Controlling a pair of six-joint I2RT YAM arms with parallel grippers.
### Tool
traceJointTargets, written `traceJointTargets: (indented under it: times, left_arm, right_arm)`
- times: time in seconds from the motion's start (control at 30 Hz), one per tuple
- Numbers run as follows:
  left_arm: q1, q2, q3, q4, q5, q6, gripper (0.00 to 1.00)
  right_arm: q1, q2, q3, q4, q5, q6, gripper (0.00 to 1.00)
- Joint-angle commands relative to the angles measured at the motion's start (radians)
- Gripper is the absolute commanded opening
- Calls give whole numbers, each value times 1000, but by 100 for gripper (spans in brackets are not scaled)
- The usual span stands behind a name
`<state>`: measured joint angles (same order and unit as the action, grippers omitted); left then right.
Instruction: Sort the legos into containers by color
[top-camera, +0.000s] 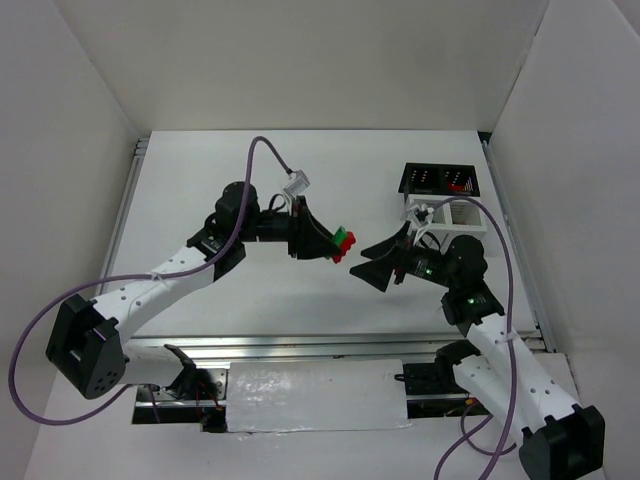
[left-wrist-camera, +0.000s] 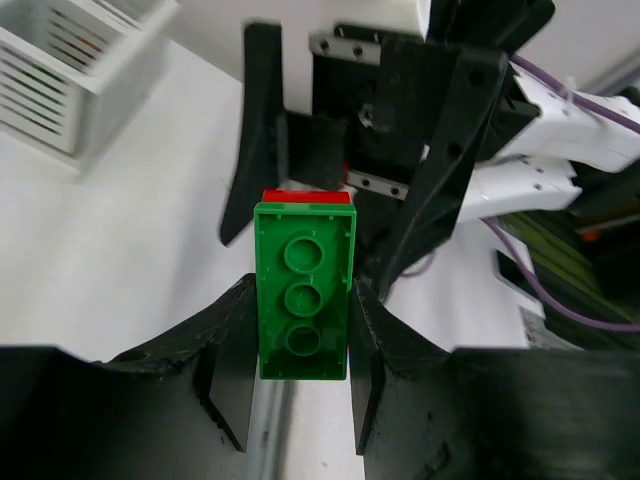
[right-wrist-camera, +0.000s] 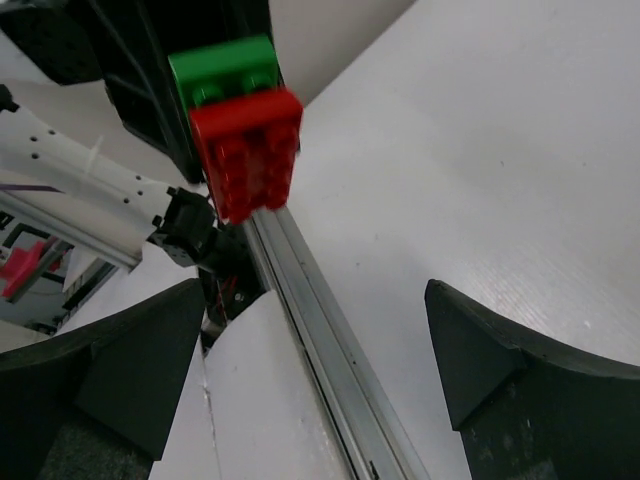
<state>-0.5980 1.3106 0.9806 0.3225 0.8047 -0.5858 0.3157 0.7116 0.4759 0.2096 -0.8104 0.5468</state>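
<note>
A two-colour lego stack, a green brick (left-wrist-camera: 303, 295) on a red brick (left-wrist-camera: 305, 197), hangs above the table's middle. My left gripper (left-wrist-camera: 303, 335) is shut on the green brick's sides. In the top view the stack (top-camera: 345, 241) sticks out of the left gripper (top-camera: 333, 246) toward my right gripper (top-camera: 357, 261). The right gripper (right-wrist-camera: 312, 300) is open, its fingers spread wide a short way from the red brick (right-wrist-camera: 250, 160), not touching it. The black container (top-camera: 438, 180) and the white container (top-camera: 452, 214) stand behind the right arm, at the back right.
The white container (left-wrist-camera: 60, 60) with slatted sides shows at the upper left of the left wrist view. An aluminium rail (right-wrist-camera: 310, 290) runs along the table's near edge, with a white board (top-camera: 315, 395) in front of it. White walls enclose the table.
</note>
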Motion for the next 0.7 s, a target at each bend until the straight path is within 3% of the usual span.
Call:
traceJointTargets:
  times: [0.0,0.13,0.57,0.67]
  left_arm:
    - [-40,-8,-23,72,91,-43,0]
    - [-59,-27,-23,76,119,-42,0]
    - [-79,-37,-51,135,140,-68,0]
    - [-79,-36,-49,144,142,-75,0]
  right_arm:
    - [8,-52,-7,162,-43,56,98]
    - [26,-77,1,180,-22,65,96]
    - [59,-1,15,350,-47,173,62]
    - [77,20,6,387,-64,165,38]
